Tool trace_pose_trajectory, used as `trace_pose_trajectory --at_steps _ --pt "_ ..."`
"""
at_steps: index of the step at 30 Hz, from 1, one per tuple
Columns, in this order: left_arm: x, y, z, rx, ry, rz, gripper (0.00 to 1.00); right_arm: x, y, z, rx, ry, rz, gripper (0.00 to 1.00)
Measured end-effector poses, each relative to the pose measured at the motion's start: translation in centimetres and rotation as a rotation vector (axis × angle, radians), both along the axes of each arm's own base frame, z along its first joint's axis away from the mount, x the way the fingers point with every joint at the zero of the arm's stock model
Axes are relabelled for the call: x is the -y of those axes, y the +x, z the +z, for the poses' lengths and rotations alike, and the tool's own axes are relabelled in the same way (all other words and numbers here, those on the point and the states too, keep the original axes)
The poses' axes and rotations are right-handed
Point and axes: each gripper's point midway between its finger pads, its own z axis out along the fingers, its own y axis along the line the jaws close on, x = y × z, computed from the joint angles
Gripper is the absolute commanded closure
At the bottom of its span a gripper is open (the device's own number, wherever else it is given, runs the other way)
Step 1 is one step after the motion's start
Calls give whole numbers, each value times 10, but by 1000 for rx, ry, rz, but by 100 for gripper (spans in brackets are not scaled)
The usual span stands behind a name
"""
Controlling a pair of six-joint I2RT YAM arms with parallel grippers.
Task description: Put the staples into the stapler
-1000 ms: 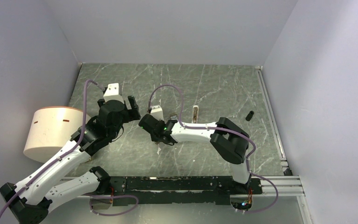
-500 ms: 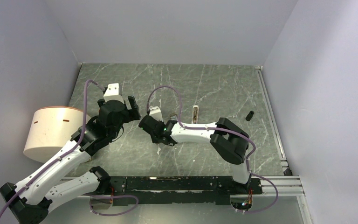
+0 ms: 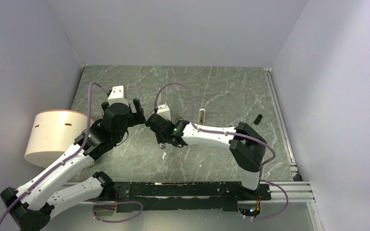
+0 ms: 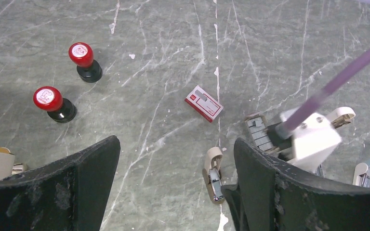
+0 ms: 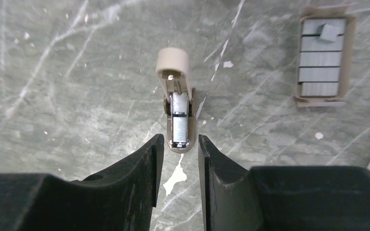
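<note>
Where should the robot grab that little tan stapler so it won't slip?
Across its two long straight sides, near the middle, coming straight down. The stapler lies flat and open on the table, and its rounded end would probably slip.

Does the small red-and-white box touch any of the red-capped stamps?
No, the red-and-white box lies apart from both red-capped stamps, with bare table between them.

Soft, even light falls from overhead, leaving the grey marbled surface point(image 3: 221, 86) evenly bright with only faint, soft-edged shadows, and the close wrist views look crisp.
</note>
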Motion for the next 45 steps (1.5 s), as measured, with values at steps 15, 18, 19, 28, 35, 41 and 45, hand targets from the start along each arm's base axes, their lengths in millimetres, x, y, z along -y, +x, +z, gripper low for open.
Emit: trace_pose_trajectory --at_steps 15,18,19,28,35,41,45 --pt "0 0 0 -1 -6 2 8 84 90 13 37 -13 -253 67" --pt "1 0 -1 -3 -4 2 8 91 99 1 29 -52 -259 67" --pt "1 1 -1 -4 -2 3 8 92 101 -3 26 -64 -257 67" --pt "1 1 -4 -11 3 3 8 90 110 -26 0 -108 -235 65" --pt "2 2 -5 -13 7 3 8 84 116 -32 -6 -112 -227 65" --pt "2 2 -5 -14 7 3 8 84 120 -35 -8 -111 -234 67" --pt "2 2 -5 -14 7 3 8 85 121 -40 -16 -119 -238 68"
